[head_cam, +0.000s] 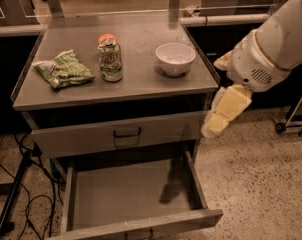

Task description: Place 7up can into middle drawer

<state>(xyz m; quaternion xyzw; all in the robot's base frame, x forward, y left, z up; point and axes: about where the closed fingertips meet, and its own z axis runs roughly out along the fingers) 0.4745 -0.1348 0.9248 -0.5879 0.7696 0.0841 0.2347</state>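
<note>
The 7up can [111, 59], green and white with a silver top, stands upright on the cabinet top [141, 81], left of centre. The middle drawer [121, 196] is pulled out below, with a bare grey floor that carries only the arm's shadow. My gripper [214, 125] hangs at the end of the white arm [271, 44], off the cabinet's right front corner. It is higher than the cabinet top. It holds nothing and is well apart from the can.
A green and white snack bag [63, 70] lies left of the can. An orange fruit [106, 37] sits just behind it. A white bowl [175, 58] stands to the right. The closed upper drawer front has a black handle [127, 133]. Cables [26, 184] lie on the floor at left.
</note>
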